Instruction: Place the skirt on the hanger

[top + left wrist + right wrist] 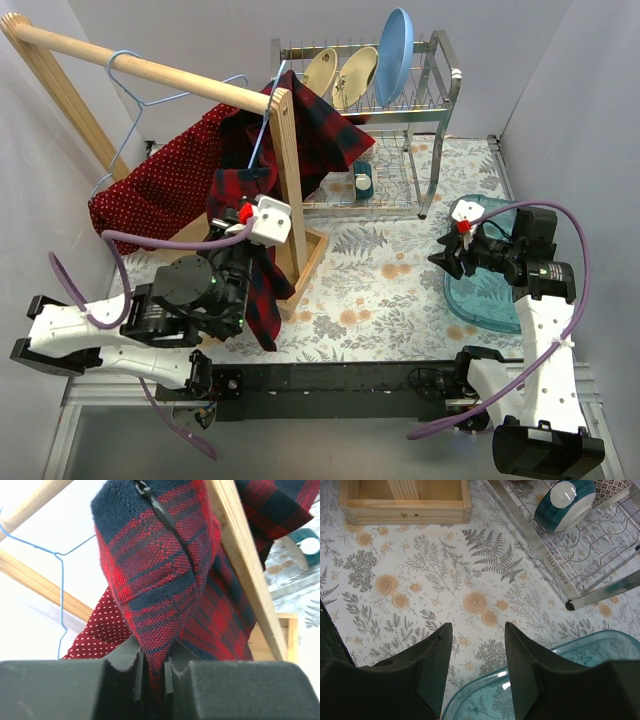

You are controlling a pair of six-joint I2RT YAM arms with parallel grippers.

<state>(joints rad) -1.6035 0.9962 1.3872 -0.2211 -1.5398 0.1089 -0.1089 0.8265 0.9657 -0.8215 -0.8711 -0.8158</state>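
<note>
The red polka-dot cloth (160,185) hangs at the left under the wooden rod, next to the blue wire hanger (140,90). It also shows in the left wrist view (100,630), behind the plaid cloth, with the hanger's wire (61,580) to its left. My left gripper (238,205) is shut on a fold of the red-and-dark plaid skirt (155,580), which is pinched between its pads (154,675). My right gripper (450,255) is open and empty over the table, at the rim of the teal tray (485,700).
The wooden rack's post (288,170) stands just right of my left gripper, with the plaid skirt (315,130) draped over it. A metal dish rack (440,110) with plates and a teal mug (565,502) stands at the back. The teal tray (490,290) lies at the right.
</note>
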